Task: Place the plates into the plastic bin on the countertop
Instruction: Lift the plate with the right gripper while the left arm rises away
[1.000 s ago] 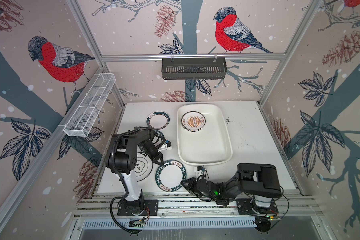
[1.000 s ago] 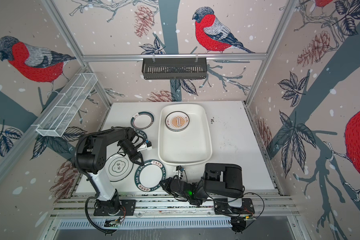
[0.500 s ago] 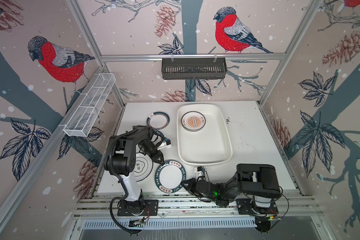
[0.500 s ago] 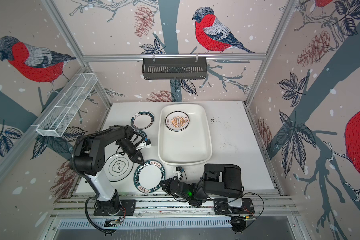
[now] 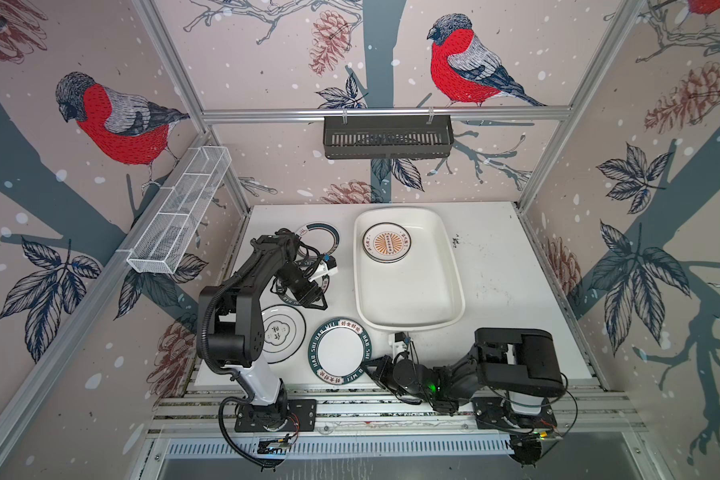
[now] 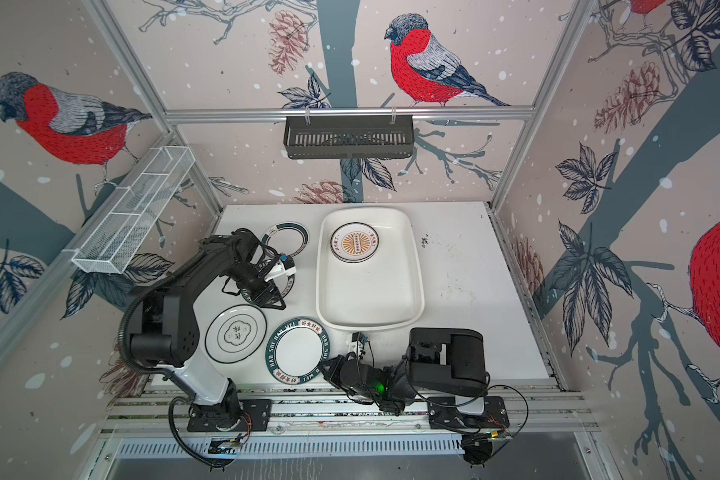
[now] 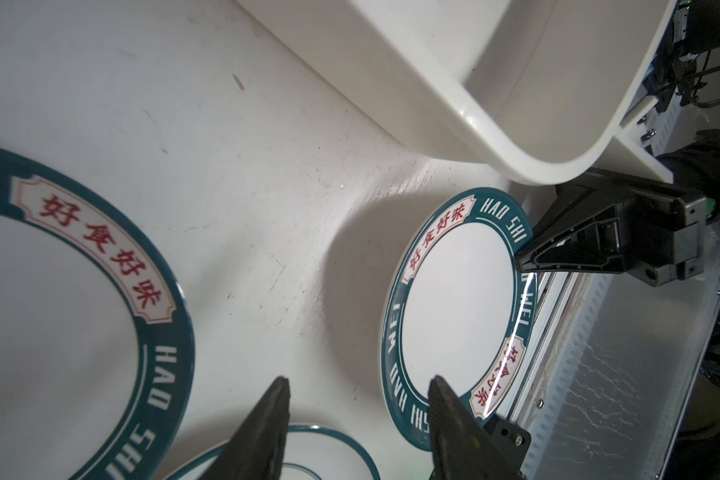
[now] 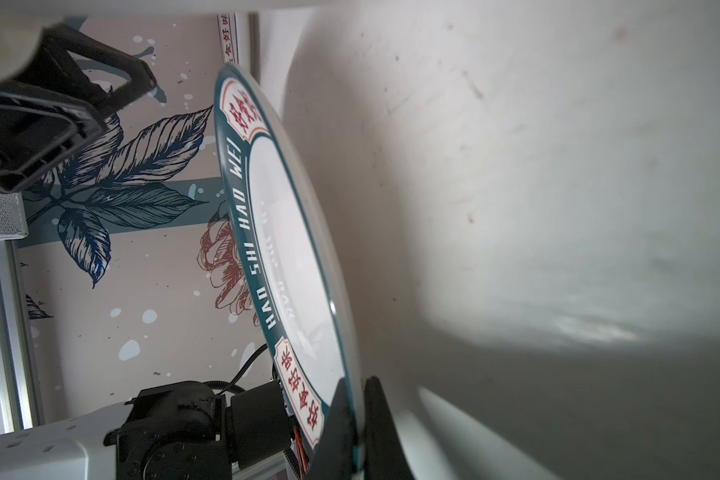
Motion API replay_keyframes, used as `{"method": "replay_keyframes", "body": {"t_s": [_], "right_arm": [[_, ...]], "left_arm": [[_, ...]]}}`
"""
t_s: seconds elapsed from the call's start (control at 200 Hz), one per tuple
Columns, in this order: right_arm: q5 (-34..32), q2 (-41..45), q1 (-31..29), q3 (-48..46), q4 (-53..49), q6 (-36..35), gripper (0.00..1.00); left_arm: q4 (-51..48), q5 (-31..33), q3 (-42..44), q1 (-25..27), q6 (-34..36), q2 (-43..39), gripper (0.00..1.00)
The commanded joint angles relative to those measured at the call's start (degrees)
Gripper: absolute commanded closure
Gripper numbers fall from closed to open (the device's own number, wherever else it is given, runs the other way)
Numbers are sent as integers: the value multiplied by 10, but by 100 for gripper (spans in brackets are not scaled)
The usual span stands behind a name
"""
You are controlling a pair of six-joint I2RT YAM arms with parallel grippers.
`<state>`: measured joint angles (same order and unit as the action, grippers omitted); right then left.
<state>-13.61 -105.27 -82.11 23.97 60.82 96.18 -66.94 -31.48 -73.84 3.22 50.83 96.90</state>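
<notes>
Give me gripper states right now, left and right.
Left gripper: open, holding nothing.
Right gripper: shut on the rim of the green-lettered plate.

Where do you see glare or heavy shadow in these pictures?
Left wrist view: a glare streak edges the front green-rimmed plate. Right wrist view: the countertop falls into deep shadow, with one bright patch. Both top views: evenly lit.

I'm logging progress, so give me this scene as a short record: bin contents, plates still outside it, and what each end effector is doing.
In bin: one sunburst plate
Outside bin: far plate, lettered plate, clover plate, front plate
Left end effector: open, holding nothing
Right end effector: shut on front plate's rim
</notes>
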Motion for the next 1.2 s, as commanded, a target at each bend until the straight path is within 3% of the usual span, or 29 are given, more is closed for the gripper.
{"method": "replay_keyframes", "body": {"t_s": [0.0, 0.27, 0.53, 0.916, 1.196], "right_arm": [[-10, 9, -2, 0, 36, 0, 97], [0, 23, -9, 5, 14, -6, 97], [14, 49, -16, 6, -21, -13, 97], [37, 88, -21, 25, -103, -42, 97], [93, 108, -8, 66, -155, -89, 97]], "left_arm": [[-40, -20, -28, -1, -4, -19, 43], [-20, -21, -82, -1, -57, -85, 39], [39, -10, -101, -1, -160, -126, 30], [123, 38, -79, -1, -250, -158, 31], [198, 88, -119, -1, -305, -223, 31]]}}
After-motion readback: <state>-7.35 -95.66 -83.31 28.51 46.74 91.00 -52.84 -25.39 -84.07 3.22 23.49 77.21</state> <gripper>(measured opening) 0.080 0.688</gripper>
